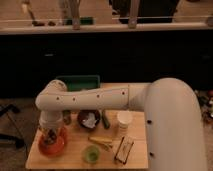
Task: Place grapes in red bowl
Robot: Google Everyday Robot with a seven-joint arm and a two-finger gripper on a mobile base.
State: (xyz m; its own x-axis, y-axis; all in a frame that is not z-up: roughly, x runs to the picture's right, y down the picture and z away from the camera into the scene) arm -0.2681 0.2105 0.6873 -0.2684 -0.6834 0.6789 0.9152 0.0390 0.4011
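The white arm reaches across the wooden worktop toward its left edge, where the gripper hangs directly over the red bowl near the front-left corner. Whether the fingers are clenched or released cannot be told, and the grapes cannot be made out — they may sit within the gripper or already in the bowl, behind the wrist. Toward the middle stand a dark brown bowl and a white cup; a small green cup sits at the front edge, a green tray at the back edge. The step in hand appears to be the release. Done well, the gripper stays centred inside the rim and low over the bowl — so that the cluster drops without bouncing out — then lifts straight up, clear of the rim.
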